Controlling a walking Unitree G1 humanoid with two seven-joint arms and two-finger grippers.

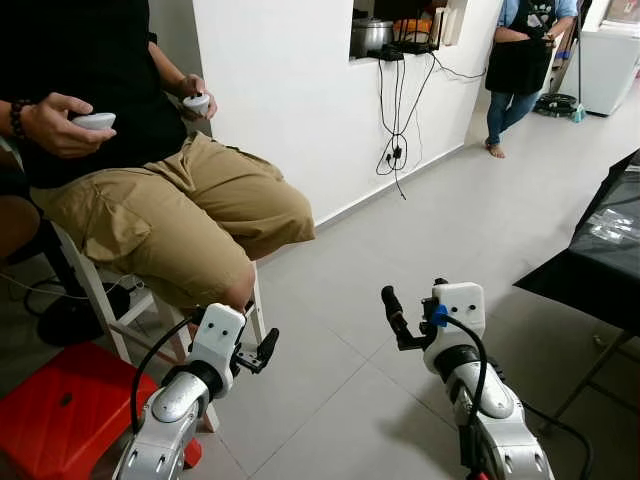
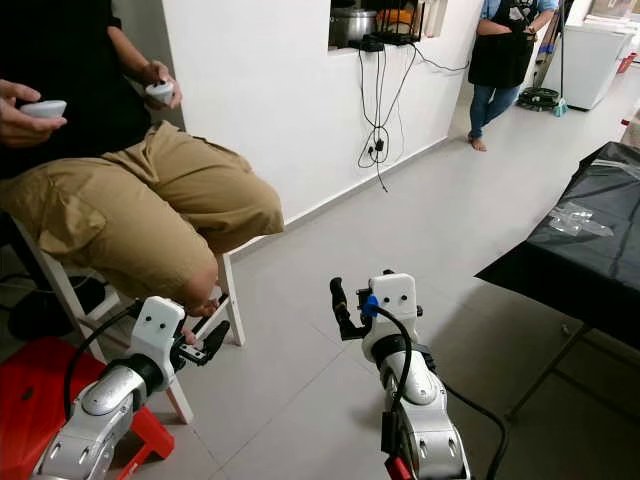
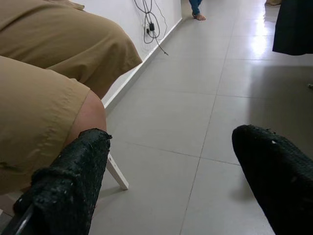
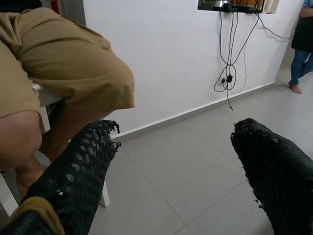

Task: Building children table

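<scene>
No children table parts identifiable; location cannot tell. White stool (image 1: 110, 300) under seated person (image 1: 150, 200), at 10 o'clock, nearest left pincer (image 1: 262, 350), fingers wide, empty. Right pincer (image 1: 395, 318) wide, empty, over bare floor (image 1: 420, 220). Black table (image 1: 600, 250) at 3 o'clock.

My seated person (image 1: 150, 200) is cropped above the chest; the black-draped counter (image 1: 600, 250) runs offscreen, its contents perhaps plastic.
</scene>
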